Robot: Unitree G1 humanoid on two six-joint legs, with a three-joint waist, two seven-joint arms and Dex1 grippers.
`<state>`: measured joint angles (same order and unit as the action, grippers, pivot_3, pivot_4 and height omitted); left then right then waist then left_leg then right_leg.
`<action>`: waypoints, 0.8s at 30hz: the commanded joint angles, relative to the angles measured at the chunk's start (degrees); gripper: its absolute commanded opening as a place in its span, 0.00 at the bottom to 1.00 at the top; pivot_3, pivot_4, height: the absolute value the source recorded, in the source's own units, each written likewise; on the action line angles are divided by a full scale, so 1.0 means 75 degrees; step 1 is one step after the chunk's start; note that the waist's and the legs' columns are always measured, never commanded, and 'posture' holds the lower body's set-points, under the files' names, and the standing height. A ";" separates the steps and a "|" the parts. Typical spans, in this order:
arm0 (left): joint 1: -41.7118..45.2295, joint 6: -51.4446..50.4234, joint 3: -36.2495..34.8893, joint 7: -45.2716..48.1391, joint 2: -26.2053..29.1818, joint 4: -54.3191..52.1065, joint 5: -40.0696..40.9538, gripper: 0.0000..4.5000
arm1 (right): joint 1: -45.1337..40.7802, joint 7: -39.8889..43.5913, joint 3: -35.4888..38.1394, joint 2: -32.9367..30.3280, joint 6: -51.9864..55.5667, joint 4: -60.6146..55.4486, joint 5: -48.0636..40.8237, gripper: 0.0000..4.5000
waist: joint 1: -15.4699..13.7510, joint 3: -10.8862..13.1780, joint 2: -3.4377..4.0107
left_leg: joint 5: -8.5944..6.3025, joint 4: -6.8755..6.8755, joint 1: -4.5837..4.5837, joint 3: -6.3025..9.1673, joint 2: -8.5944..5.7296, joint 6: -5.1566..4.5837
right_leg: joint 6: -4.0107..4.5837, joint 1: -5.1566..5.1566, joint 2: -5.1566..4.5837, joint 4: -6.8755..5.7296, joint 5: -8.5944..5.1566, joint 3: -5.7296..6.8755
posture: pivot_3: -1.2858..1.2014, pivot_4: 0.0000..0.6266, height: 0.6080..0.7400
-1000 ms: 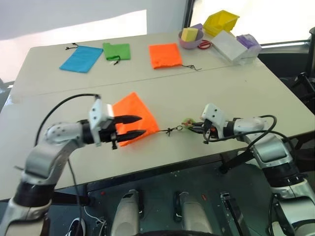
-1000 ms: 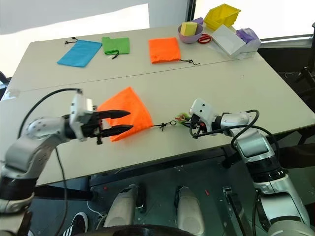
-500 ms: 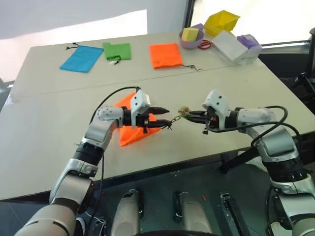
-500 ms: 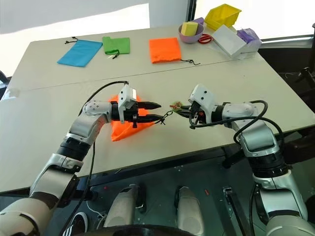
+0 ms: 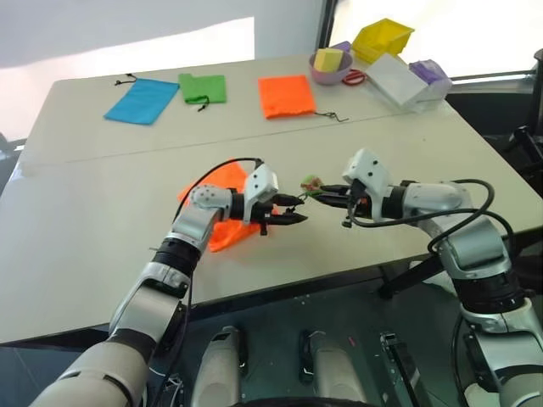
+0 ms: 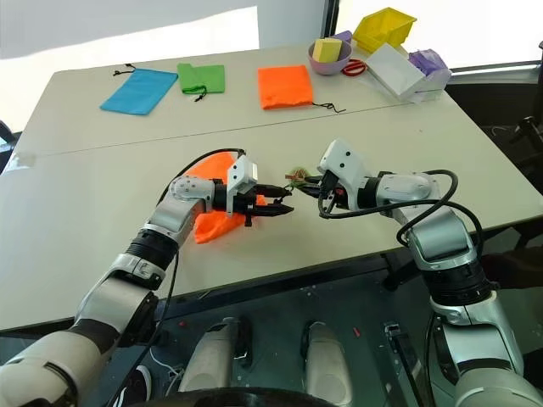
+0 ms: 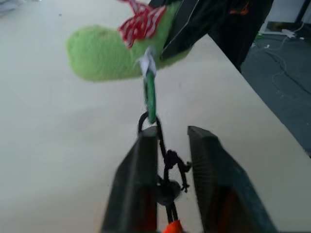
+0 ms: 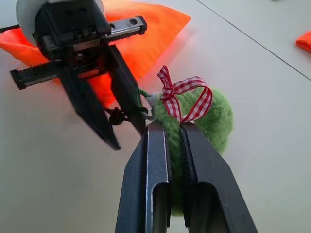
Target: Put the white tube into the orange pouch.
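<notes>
Head views, orange pouch: bright crumpled fabric, lying on the pale tabletop behind the left arm.
Head views, surroundings: blue pouch, green pouch, flat orange pouch well apart at the far side.
Left wrist view, left end effector: fingers narrowly apart around the knotted dark cord.
Right wrist view, right end effector: clamped on the fuzzy green ball, which wears a red checked ribbon.

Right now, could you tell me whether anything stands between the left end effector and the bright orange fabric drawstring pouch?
Nothing visible does. The dark cord of the bright orange fabric drawstring pouch runs between the open fingers of the left end effector. The right end effector pinches the fuzzy green ball at the cord's far end.
</notes>
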<state>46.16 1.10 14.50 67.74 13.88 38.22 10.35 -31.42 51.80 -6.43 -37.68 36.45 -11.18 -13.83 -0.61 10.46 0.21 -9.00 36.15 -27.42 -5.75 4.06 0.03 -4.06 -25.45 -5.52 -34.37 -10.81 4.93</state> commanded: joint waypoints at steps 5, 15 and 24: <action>0.0182 0.0307 -0.0186 -0.0091 -0.0128 0.0008 -0.0114 0.21 | -0.0224 -0.0040 0.0010 0.0020 -0.0085 -0.0238 -0.0063 0.00 | -0.0018 0.0000 0.0000 | 0.0000 0.0004 0.0000 -0.0001 0.0000 0.0000 | 0.0000 0.0004 -0.0001 0.0002 0.0000 0.0000 | 0.52 0.24 1.00; 0.0070 0.0261 -0.0200 -0.0026 -0.0219 -0.0119 -0.0163 0.01 | -0.0263 -0.0023 0.0010 0.0001 -0.0137 -0.0163 -0.0027 0.00 | -0.0012 0.0000 0.0000 | 0.0000 0.0006 0.0000 0.0001 0.0000 -0.0001 | 0.0000 0.0003 -0.0001 -0.0002 0.0000 0.0000 | 0.52 0.24 1.00; 0.0028 0.0545 -0.0044 -0.0214 -0.0094 -0.0016 -0.0617 0.01 | -0.0385 -0.0049 0.0145 -0.0008 -0.0168 -0.0038 -0.0055 0.00 | -0.0010 0.0000 0.0000 | 0.0000 0.0005 0.0000 0.0000 0.0000 -0.0002 | 0.0001 0.0003 -0.0001 -0.0003 0.0000 0.0000 | 0.52 0.24 1.00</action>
<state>46.15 3.89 14.02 66.68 12.71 38.78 6.64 -32.57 51.57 -6.58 -37.44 36.20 -10.85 -13.74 -0.68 10.46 0.21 -8.99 36.19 -27.42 -5.75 4.06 0.02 -4.06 -25.43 -5.53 -34.39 -10.81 4.93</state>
